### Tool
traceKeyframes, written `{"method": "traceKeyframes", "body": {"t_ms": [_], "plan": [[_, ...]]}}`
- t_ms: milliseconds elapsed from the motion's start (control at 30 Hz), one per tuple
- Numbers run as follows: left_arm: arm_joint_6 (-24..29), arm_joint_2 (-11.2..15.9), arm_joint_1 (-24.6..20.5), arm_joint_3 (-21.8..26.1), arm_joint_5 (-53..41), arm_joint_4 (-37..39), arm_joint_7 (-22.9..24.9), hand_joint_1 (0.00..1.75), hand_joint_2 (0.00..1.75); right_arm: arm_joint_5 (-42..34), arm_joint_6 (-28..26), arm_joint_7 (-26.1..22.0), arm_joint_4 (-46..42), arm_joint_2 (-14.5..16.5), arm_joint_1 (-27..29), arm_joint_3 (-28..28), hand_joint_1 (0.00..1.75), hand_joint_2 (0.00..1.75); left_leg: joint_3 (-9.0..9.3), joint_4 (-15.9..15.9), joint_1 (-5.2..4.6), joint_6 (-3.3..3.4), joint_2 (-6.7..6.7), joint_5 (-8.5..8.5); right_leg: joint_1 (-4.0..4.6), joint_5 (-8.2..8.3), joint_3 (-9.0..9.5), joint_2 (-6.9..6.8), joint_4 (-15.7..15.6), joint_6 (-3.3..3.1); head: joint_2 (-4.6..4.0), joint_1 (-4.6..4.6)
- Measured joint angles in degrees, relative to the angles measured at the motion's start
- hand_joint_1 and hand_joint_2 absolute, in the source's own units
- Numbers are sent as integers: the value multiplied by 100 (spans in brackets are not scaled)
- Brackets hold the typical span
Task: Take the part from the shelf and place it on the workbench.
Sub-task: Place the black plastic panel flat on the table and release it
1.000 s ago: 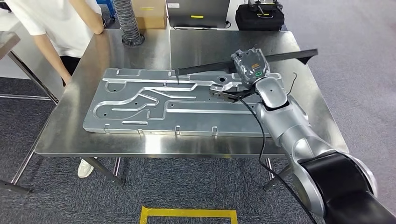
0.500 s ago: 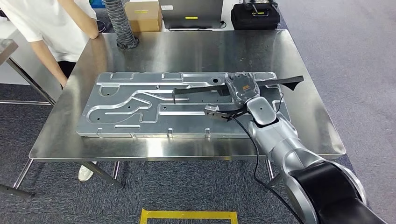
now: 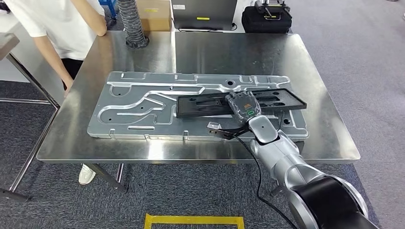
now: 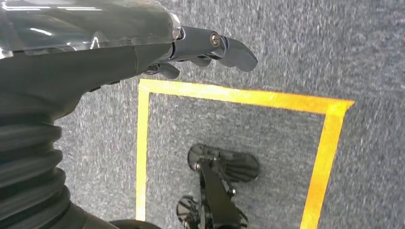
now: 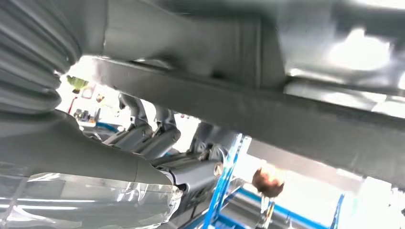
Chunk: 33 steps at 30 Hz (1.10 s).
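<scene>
A flat black part (image 3: 210, 104) with slots lies across the right half of a large machined aluminium plate (image 3: 138, 107) on the steel workbench (image 3: 239, 52). My right hand (image 3: 243, 106) sits on the part's near edge and is letting it go. In the right wrist view the part (image 5: 286, 119) crosses the picture as a dark bar, with the fingers (image 5: 143, 136) curled just under it. My left hand (image 4: 205, 45) hangs over grey carpet, fingers loosely apart and holding nothing.
A person (image 3: 62, 24) in a white shirt leans on the bench's far left corner. A ribbed hose (image 3: 131, 21), a cardboard box (image 3: 157, 12), a dark screen (image 3: 204, 12) and a black bag (image 3: 265, 19) line the far side. Yellow tape (image 3: 193, 219) marks the floor.
The part was tilted on edge above the plate; now it lies flat on it. My right hand has come down and nearer with it. The camera shifted slightly.
</scene>
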Motion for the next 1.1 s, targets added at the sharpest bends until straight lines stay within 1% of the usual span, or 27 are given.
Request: {"method": "traceKeyframes", "body": {"t_ms": [33,67,100,133,167,200,267,300,333,367,433,467,500,533,600,633,667,733,767,800,867,900,933,1000,1033,1067,1100], "plan": [[7,-1,0,-4,-10,0,9,0,175,4,0,1,5,6,25,0,0,0,9,0,-12,1,-6,-3,8,173,138,0,-286,-35,0,0],[9,-3,0,-7,-19,0,15,0,131,4,0,1,8,11,30,0,0,0,17,0,-23,-1,-9,-6,25,371,344,0,-703,-86,0,1],[9,-9,-2,-9,-31,0,20,0,87,5,0,2,8,18,23,0,0,0,18,4,-42,-10,-11,-11,46,513,536,-7,-1095,-132,0,1],[11,-16,-3,-13,-46,0,25,0,44,5,0,2,7,29,14,0,0,0,17,6,-51,-27,-8,-15,69,601,675,-13,-1383,-165,0,1],[15,-22,-4,-20,-62,0,31,0,0,3,0,1,7,37,9,0,0,0,15,7,-53,-49,-4,-19,89,628,747,-18,-1537,-185,0,1],[19,-26,-5,-31,-78,0,37,0,0,0,-1,-3,7,46,8,0,0,0,15,2,-52,-77,0,-18,103,618,759,-22,-1571,-188,0,0],[25,-26,-6,-57,-98,1,42,0,0,-25,-6,-25,6,53,10,-1,0,0,26,4,-48,-134,4,-36,84,644,787,-24,-1630,-213,0,1],[25,-28,-6,-70,-109,1,40,0,0,-64,-11,-59,5,56,6,-8,0,0,2,75,-47,-162,6,-98,66,661,810,-31,-1669,-238,0,0],[27,-31,-6,-82,-117,1,38,0,0,-128,-20,-112,4,64,2,-22,0,0,-71,259,-44,-188,8,-221,47,678,831,-38,-1706,-264,0,0],[31,-34,-6,-92,-123,1,37,0,0,-227,-31,-197,4,78,2,-45,0,0,-200,561,-29,-213,11,-393,45,686,844,-44,-1722,-282,0,0],[40,-37,-10,-109,-127,0,39,0,0,-671,-70,-571,-7,122,17,-173,0,0,-526,1289,-6,-266,13,-714,48,686,845,-43,-1721,-301,0,-1],[43,-37,-12,-115,-127,0,45,0,0,-1047,-77,-891,-25,152,31,-292,0,0,-623,1495,4,-290,14,-755,48,685,845,-41,-1716,-300,0,0],[44,-37,-15,-121,-128,0,52,0,0,-1565,-31,-1329,-63,192,43,-469,0,0,-621,1485,16,-310,15,-684,46,681,845,-38,-1708,-295,0,0],[44,-37,-19,-128,-131,0,62,0,0,-2133,80,-1814,-125,239,50,-691,0,0,-511,1254,31,-323,16,-518,41,674,846,-34,-1694,-286,0,0],[43,-38,-37,-139,-134,0,82,0,0,-3219,474,-2709,-283,341,40,-1178,0,0,-147,495,56,-329,22,-155,34,648,844,-27,-1653,-251,0,0],[43,-38,-46,-142,-135,0,90,0,0,-3533,634,-2958,-340,373,33,-1341,0,0,-17,223,62,-326,25,-60,32,637,842,-25,-1637,-237,0,0],[42,-39,-51,-143,-135,0,93,0,0,-3704,738,-3083,-371,392,27,-1432,0,0,51,77,65,-322,27,-28,32,630,840,-26,-1628,-228,0,0],[41,-40,-56,-143,-135,0,99,0,0,-3828,835,-3158,-392,402,23,-1487,0,0,69,59,62,-317,26,-64,35,629,837,-26,-1627,-224,0,0],[36,-42,-64,-143,-134,0,104,0,0,-4056,1052,-3270,-444,414,19,-1579,0,0,78,45,52,-294,21,-70,45,629,828,-24,-1617,-212,0,0],[21,-44,-71,-143,-132,0,115,0,0,-4623,1603,-3419,-600,445,26,-1762,0,0,81,37,38,-256,15,-77,52,633,818,-25,-1612,-186,0,0],[-15,-51,-85,-143,-101,0,145,0,0,-6669,3346,-3427,-1389,497,134,-2229,0,0,84,-12,28,-126,6,-41,49,569,773,-25,-1524,-90,0,0],[-30,-54,-85,-142,-73,0,161,0,0,-7783,4153,-3257,-1894,500,217,-2393,0,0,81,-22,30,-74,7,-26,39,465,706,-26,-1372,-45,0,0],[-37,-57,-84,-140,-39,0,172,0,0,-8728,4666,-2978,-2405,460,318,-2468,0,0,82,-38,35,-31,9,-12,30,295,583,-25,-1086,-8,0,0],[-44,-59,-68,-120,44,0,178,0,0,-10039,4990,-2538,-3271,264,511,-2519,0,0,74,-35,28,4,-1,-13,26,-59,237,-24,-319,29,0,0],[-49,-60,-49,-103,85,0,174,0,0,-10528,4997,-2383,-3678,115,609,-2565,0,0,73,-32,25,13,-9,-15,23,-141,110,-24,-43,41,0,0],[-53,-62,-27,-79,135,0,165,0,0,-10826,4879,-2331,-4050,-49,700,-2627,0,0,73,-29,24,18,-20,-18,21,-114,74,-23,30,43,0,0],[-61,-66,-6,-46,186,0,148,0,0,-10875,4601,-2374,-4398,-217,789,-2717,0,0,75,-25,22,19,-30,-21,21,19,152,-24,-139,36,0,0]]}}
